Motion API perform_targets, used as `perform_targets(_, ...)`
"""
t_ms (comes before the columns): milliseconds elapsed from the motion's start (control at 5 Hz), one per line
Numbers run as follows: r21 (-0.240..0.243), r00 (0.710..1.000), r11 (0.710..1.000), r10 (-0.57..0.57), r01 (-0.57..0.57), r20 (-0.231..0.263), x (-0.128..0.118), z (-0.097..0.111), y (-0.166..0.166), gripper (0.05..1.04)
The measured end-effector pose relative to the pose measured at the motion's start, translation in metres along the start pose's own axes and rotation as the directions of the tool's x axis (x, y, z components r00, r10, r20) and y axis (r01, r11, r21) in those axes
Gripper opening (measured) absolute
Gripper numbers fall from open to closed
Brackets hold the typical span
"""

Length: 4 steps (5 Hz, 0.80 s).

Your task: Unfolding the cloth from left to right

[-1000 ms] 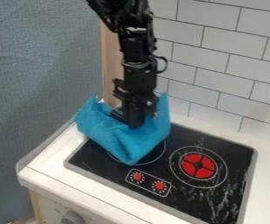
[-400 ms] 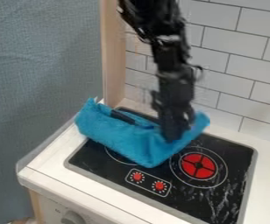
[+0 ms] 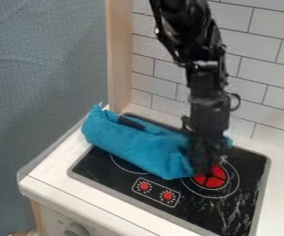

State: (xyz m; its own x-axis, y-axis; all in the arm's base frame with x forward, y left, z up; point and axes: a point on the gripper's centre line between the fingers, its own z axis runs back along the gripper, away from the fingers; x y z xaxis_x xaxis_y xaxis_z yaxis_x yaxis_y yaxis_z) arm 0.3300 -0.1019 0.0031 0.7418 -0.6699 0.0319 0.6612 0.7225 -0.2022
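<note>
"One blue cloth (image 3: 132, 144) lies in a lump on the black stove top (image 3: 233, 212). Where is the gripper (image 3: 204, 167)?"

"At the cloth's right end, by the red ring (image 3: 213, 182)."

"Is it pinching the cloth?"

"I can't tell. It looks blurry there."

"What is the job now?"

"I think it is pulling the cloth open to the right. It should have just the top edge, go slow and stay low."

"Why low?"

"If it goes up high, the left end could lift too. Then lay the edge down flat before letting go."
</note>
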Motion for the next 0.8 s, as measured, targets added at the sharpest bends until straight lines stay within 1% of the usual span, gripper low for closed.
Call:
perform_targets(200,0.005,1.000,1.000,-0.005,0.005,0.009,0.0041,0.0033,0.0015,0.227)
perform_targets(400,0.006,1.000,1.000,-0.008,0.008,0.008,0.0037,0.0030,0.0017,0.495)
perform_targets(600,0.005,1.000,1.000,-0.008,0.008,0.007,0.0036,0.0024,0.0017,0.803)
perform_targets(800,-0.002,1.000,1.000,-0.014,0.014,0.017,0.0047,0.0037,0.0000,1.014)
